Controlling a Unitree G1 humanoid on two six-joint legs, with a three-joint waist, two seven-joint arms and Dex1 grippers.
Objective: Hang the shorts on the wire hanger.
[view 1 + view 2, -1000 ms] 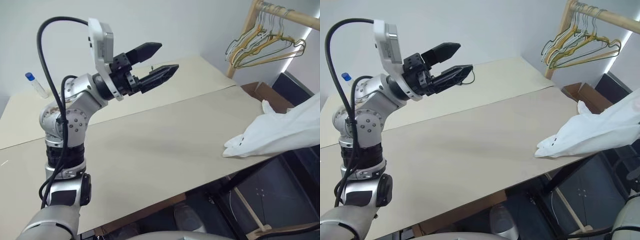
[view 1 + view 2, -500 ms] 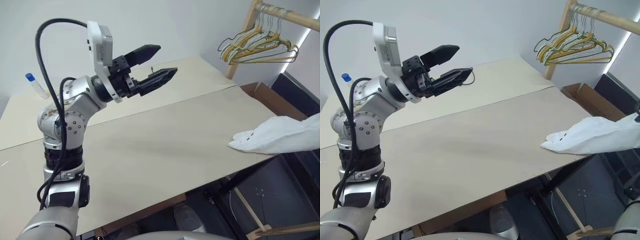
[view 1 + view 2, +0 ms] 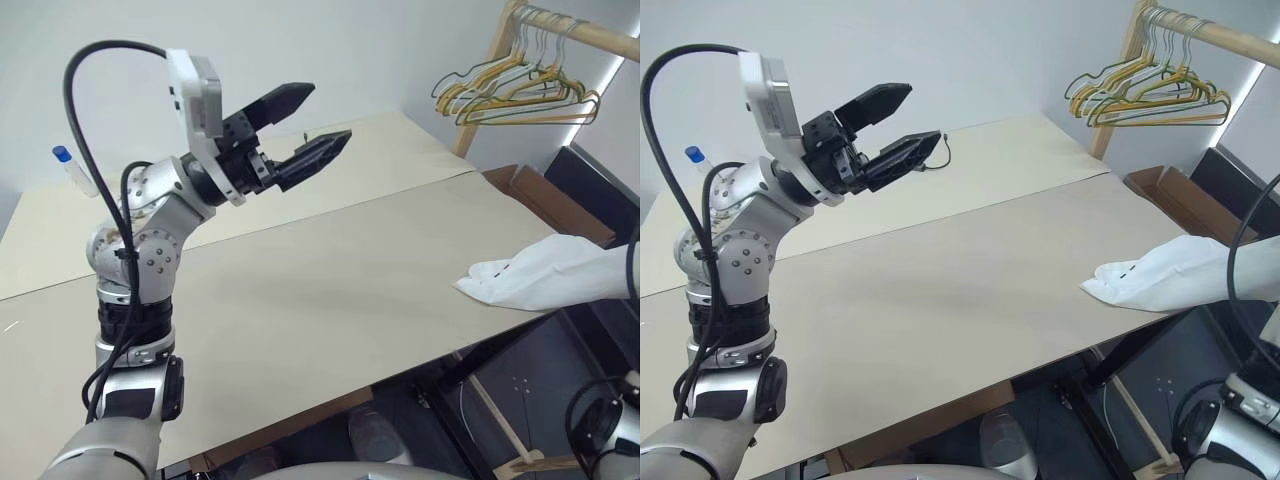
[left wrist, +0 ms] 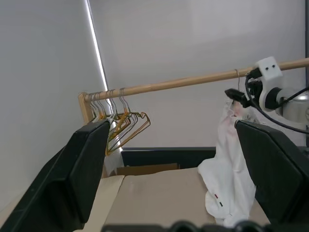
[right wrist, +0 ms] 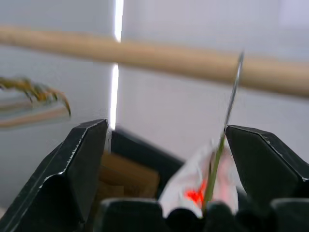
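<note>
- Head views: left claw (image 3: 308, 122) held up above the far part of the counter (image 3: 330, 290), fingers spread apart, nothing between them.
- White shorts (image 3: 545, 275) drape over the counter's right edge, near the right near corner; one end lies on the surface, the rest runs off to the right.
- Bunched yellowish hangers (image 3: 520, 95) hang on a wooden rail (image 3: 590, 35) past the far right corner. Cardboard box (image 3: 545, 195) below them, beside the right edge.
- Small tube with a blue cap (image 3: 68, 168) at the far left.
- Left wrist view: shorts (image 4: 231, 164) hang from the wooden rail (image 4: 193, 81) down to the counter's edge. Right claw (image 4: 236, 95) sits at their top, just beside the rail; cannot tell its fingers here.
- Right wrist view: right claw (image 5: 166, 169) gapes wide, gripping nothing. The wire hanger (image 5: 227, 125), a thin wire, rises between the fingers to the rail (image 5: 159, 58). White cloth of the shorts (image 5: 193, 186) bunched just below, with a red glow on it.
</note>
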